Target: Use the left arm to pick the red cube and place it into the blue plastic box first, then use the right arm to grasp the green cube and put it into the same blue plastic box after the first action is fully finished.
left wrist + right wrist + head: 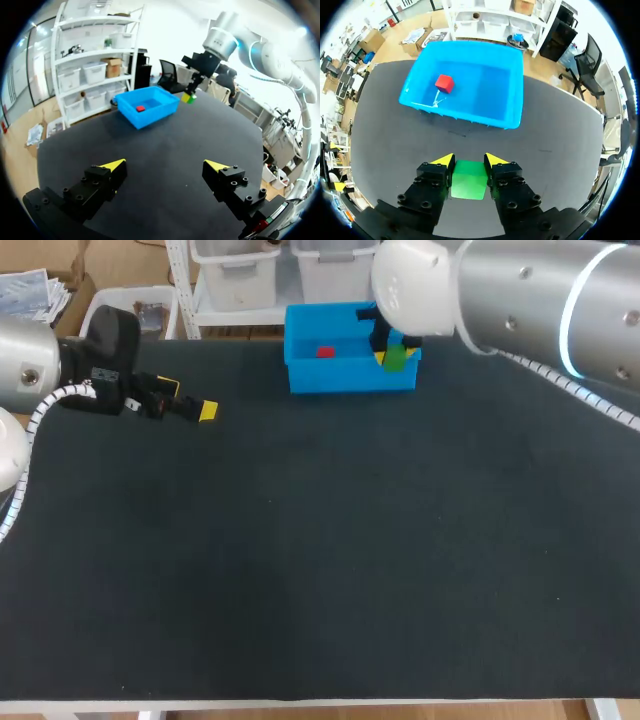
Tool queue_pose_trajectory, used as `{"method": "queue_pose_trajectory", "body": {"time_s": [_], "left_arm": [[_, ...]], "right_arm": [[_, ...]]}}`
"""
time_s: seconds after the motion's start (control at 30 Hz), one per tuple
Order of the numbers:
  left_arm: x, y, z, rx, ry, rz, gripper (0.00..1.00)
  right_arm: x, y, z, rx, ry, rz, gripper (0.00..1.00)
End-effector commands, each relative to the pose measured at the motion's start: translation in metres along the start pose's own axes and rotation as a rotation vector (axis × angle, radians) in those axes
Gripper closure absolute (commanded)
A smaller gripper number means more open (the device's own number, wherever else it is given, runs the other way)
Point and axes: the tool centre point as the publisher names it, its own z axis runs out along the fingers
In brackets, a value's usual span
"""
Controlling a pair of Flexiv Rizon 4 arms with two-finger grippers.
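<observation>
The red cube (325, 352) lies inside the blue plastic box (300, 375) at the table's far edge; it also shows in the right wrist view as the red cube (444, 83) in the box (512, 95). My right gripper (466, 161) is shut on the green cube (468, 186), held above the table just short of the box. In the head view the green cube (396, 359) hangs at the box's right end under the right gripper (390, 355). My left gripper (205, 411) is open and empty at the table's far left, its fingertips (114, 165) wide apart.
The dark table mat (320, 560) stretches bare in front of the box. White shelving and bins stand behind the table's far edge. The right arm's large silver body (520, 300) hangs over the far right corner.
</observation>
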Motion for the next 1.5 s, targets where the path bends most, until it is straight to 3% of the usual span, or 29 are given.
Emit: {"method": "queue_pose_trajectory", "body": {"time_s": [0.03,0.67,0.97,1.5], "left_arm": [[0.003,0.001,0.0,0.005,-0.013,0.003,0.0],[0.003,0.001,0.0,0.005,-0.013,0.003,0.0],[0.003,0.001,0.0,0.005,-0.013,0.003,0.0],[0.003,0.001,0.0,0.005,-0.013,0.003,0.0]], "right_arm": [[0.014,0.002,-0.01,-0.012,-0.106,-0.018,1.0],[0.014,0.002,-0.01,-0.012,-0.106,-0.018,1.0],[-0.014,-0.002,-0.003,0.015,-0.137,0.006,1.0],[-0.085,-0.012,0.022,0.014,-0.188,-0.004,1.0]]}}
